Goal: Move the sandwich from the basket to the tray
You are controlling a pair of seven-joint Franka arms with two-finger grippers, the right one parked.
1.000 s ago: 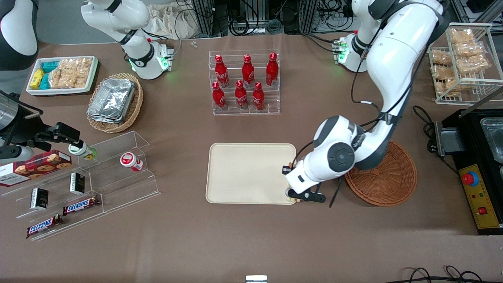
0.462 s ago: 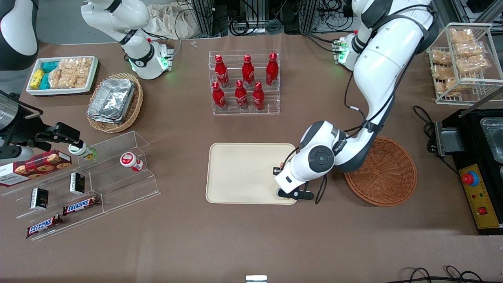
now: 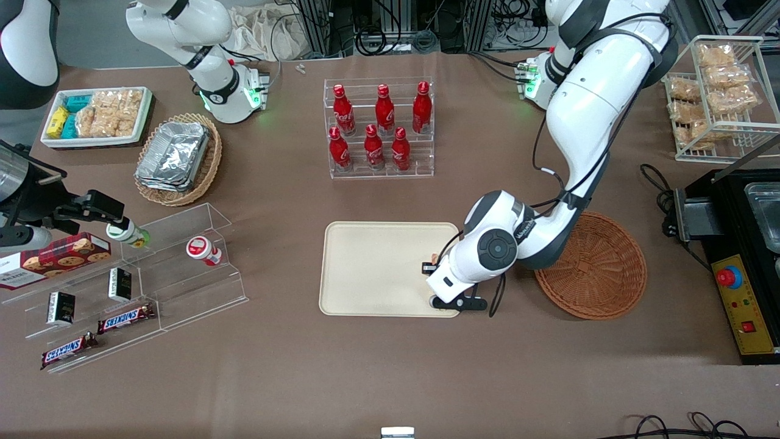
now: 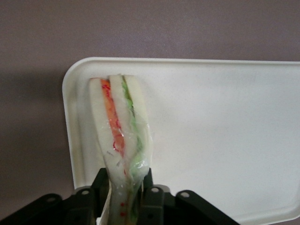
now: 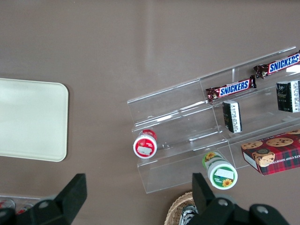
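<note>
My left gripper (image 4: 124, 183) is shut on the sandwich (image 4: 119, 131), a wedge of white bread with orange-red and green layers in clear wrap. It holds the wedge over the corner of the cream-beige tray (image 4: 225, 136) nearest the basket and the front camera. In the front view the wrist (image 3: 466, 274) covers the fingers, and only a bit of the sandwich (image 3: 433, 256) shows above the tray (image 3: 378, 268). The round reddish-brown wicker basket (image 3: 600, 268) lies beside the tray toward the working arm's end, with nothing showing in it.
A clear rack of red bottles (image 3: 379, 128) stands farther from the front camera than the tray. Clear stepped shelves with snacks (image 3: 134, 286), a tan basket of foil trays (image 3: 177, 158) and a white snack tray (image 3: 94, 116) lie toward the parked arm's end. A wire rack (image 3: 719, 97) and a black appliance (image 3: 743, 256) stand toward the working arm's end.
My left gripper has lowered the sandwich over the tray's corner. It has hardly moved in the last half second.
</note>
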